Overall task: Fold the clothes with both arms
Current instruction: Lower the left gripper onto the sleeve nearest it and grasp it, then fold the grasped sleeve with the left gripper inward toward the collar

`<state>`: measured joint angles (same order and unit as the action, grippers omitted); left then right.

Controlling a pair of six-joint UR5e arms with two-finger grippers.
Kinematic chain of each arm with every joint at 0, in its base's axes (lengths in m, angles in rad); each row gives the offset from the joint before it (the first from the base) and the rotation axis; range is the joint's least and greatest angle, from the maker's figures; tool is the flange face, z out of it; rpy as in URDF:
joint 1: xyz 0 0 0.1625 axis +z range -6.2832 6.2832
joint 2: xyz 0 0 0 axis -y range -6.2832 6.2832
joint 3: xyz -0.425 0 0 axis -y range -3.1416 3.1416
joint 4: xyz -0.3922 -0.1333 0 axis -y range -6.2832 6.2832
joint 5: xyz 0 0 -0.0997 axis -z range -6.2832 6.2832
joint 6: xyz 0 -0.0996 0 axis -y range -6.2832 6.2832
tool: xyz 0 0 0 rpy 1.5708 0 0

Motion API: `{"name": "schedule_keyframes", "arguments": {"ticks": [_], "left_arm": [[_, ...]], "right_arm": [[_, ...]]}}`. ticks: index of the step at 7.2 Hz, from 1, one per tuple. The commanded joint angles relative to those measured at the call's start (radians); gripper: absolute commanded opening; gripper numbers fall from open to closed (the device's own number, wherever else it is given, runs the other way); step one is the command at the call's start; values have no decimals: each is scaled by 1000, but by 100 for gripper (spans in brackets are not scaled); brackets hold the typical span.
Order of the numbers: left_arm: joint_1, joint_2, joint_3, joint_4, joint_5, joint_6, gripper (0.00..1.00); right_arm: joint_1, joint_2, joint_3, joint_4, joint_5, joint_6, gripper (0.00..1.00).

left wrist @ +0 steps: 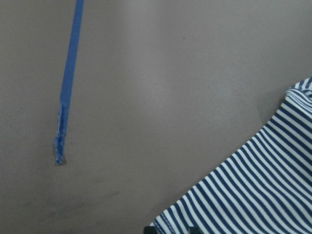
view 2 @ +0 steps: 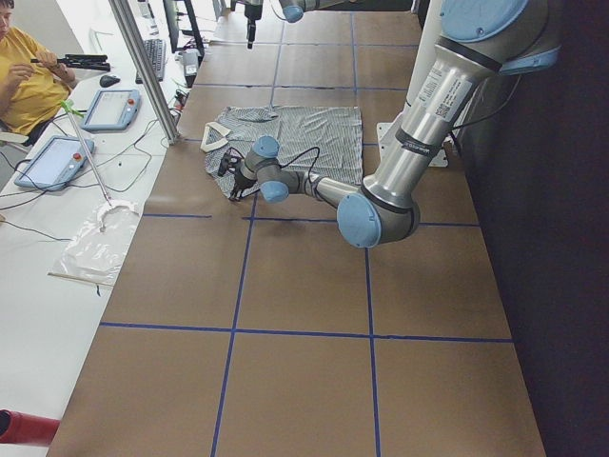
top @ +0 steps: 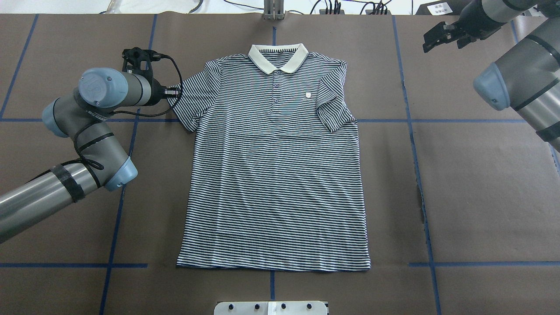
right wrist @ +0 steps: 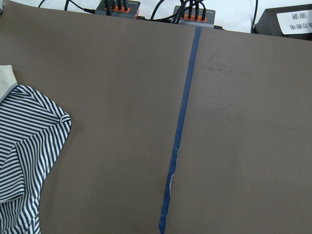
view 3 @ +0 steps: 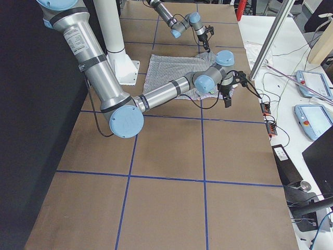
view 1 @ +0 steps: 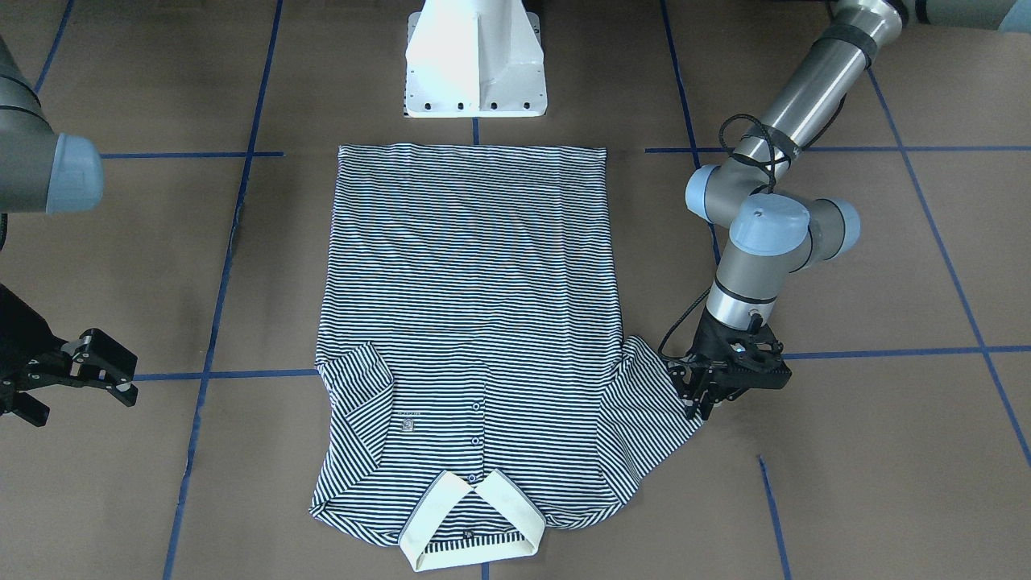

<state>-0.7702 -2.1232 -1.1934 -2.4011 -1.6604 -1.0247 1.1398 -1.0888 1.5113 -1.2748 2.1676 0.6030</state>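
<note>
The left arm comes in from the upper right of the front-facing view. It bends at its blue-capped wrist joints and then turns straight down. The left gripper hangs at its end at the middle right, with the black fingers pointing downward. They are only a little apart. Only a part of the right arm shows, at the left edge. The right gripper sits at the lower left, jaws spread wide.

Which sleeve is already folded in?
The sleeve on the robot's right, beside the chest patch, is folded over the polo shirt. The left sleeve lies spread out, left gripper at its edge.
</note>
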Motion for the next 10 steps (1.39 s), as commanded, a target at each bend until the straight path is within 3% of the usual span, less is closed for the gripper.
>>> {"name": "schedule_keyframes", "arguments": {"ticks": [1,2,4,7,10], "left_arm": [[2,-4,-40,10,-1,9,0],[2,-9,-78,42,-4,6,0],[15,-87,-129,236,-2,-18,0],[72,-307,-5,436,4,-96,0],[80,-385,90,436,27,-110,0]], "right_arm": [[0,0,0,0,0,0,100],[0,0,0,0,0,0,100],[0,0,0,0,0,1,100],[-2,-2,0,0,0,4,100],[-2,-2,-2,0,0,9,100]]}}
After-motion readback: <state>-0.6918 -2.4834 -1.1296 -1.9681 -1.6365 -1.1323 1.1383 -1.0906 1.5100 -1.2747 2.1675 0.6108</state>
